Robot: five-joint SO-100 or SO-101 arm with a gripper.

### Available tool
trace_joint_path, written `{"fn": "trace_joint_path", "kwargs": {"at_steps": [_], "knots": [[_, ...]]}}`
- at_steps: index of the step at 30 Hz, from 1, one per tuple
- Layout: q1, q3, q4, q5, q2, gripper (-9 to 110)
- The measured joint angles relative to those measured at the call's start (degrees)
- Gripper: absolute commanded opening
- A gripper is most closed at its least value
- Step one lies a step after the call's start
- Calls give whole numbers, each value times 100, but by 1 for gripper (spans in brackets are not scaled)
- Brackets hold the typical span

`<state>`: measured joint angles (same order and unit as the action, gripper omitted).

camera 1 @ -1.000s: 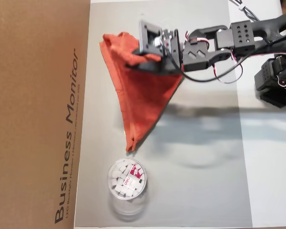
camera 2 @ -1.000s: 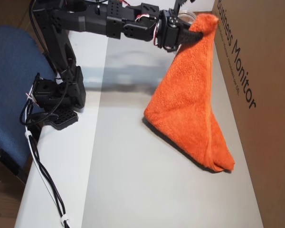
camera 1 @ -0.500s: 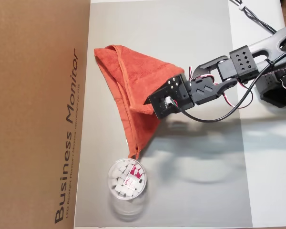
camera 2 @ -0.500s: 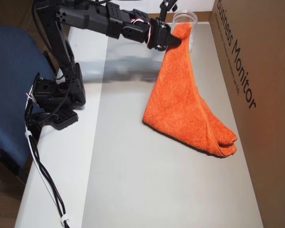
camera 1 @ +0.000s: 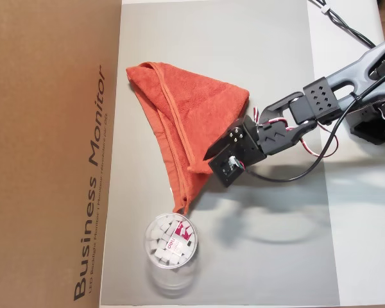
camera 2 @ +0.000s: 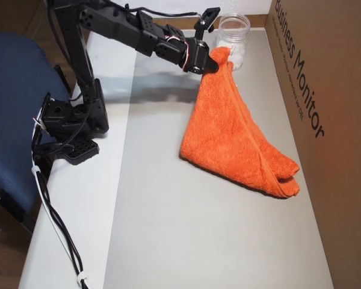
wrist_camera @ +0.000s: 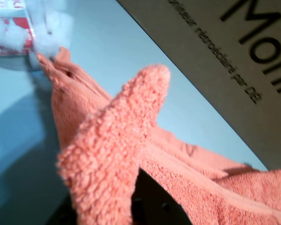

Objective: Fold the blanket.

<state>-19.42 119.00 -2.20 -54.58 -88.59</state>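
In an overhead view the blanket lies as a folded triangle on the grey mat, beside the cardboard box, its near tip touching a clear jar; the gripper sits at its right edge. In the wrist view a terry corner stands pinched up over a dark finger, so the gripper looks clenched on the blanket. In the other overhead view the gripper holds the far corner by the jar: a fold appears under way, and the next move calls for laying this corner down flat, clear of the jar, then releasing.
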Motion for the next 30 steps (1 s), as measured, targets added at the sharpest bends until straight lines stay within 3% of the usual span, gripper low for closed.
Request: {"fn": "trace_joint_path", "kwargs": {"at_steps": [16, 23, 30], "knots": [[-211, -352, -255, 545, 650, 1], [-220, -352, -255, 606, 659, 18], [-237, -352, -255, 554, 659, 17]]}}
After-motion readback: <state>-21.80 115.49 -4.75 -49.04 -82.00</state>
